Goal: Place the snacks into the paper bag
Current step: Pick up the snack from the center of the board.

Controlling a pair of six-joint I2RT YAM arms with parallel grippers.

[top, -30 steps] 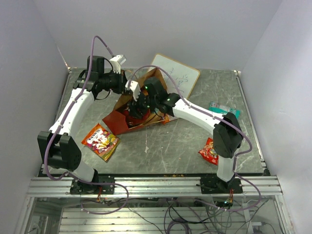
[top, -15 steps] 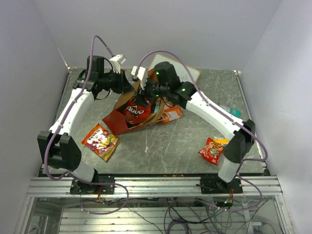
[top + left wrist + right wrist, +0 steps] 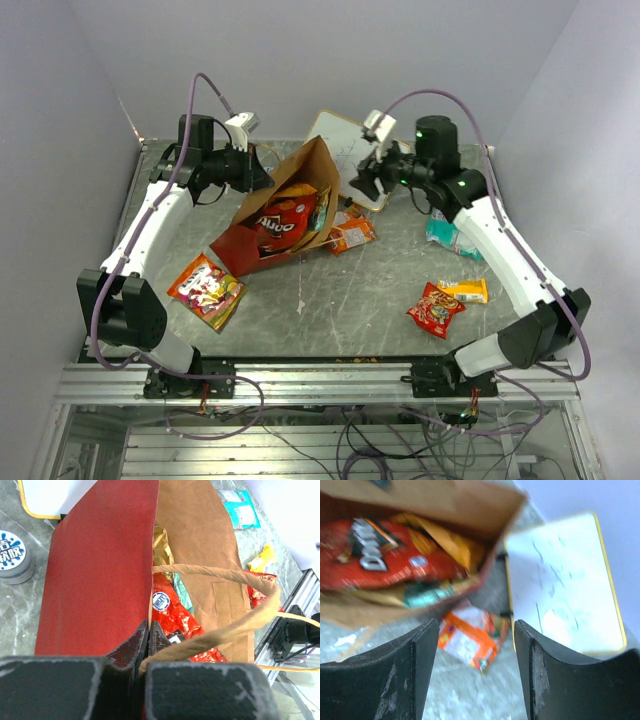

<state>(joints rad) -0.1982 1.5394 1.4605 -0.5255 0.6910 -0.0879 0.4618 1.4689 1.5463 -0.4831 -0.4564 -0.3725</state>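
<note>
The paper bag (image 3: 302, 165) lies tilted on the table with its mouth open toward the right. My left gripper (image 3: 260, 174) is shut on its rim (image 3: 148, 630), beside a loop handle (image 3: 225, 575). Inside lie a red chip bag (image 3: 280, 222) (image 3: 375, 555), an orange bag and a teal pack. My right gripper (image 3: 363, 187) (image 3: 475, 630) hangs open and empty right of the bag's mouth, above an orange packet (image 3: 352, 233) (image 3: 470, 640). Loose snacks: an orange-red packet (image 3: 206, 290), a red packet (image 3: 432, 310), a yellow bar (image 3: 463, 291), a teal packet (image 3: 446, 232).
A white writing board (image 3: 372, 153) (image 3: 560, 585) lies at the back, right of the bag, under the right wrist. A round blue-and-white tin (image 3: 12, 555) sits on the table beside the bag's red side. Walls close the table on three sides.
My right arm has come out of the bag's mouth and swung back to the right over the board. The red chip bag stays inside. The left gripper has not moved.
</note>
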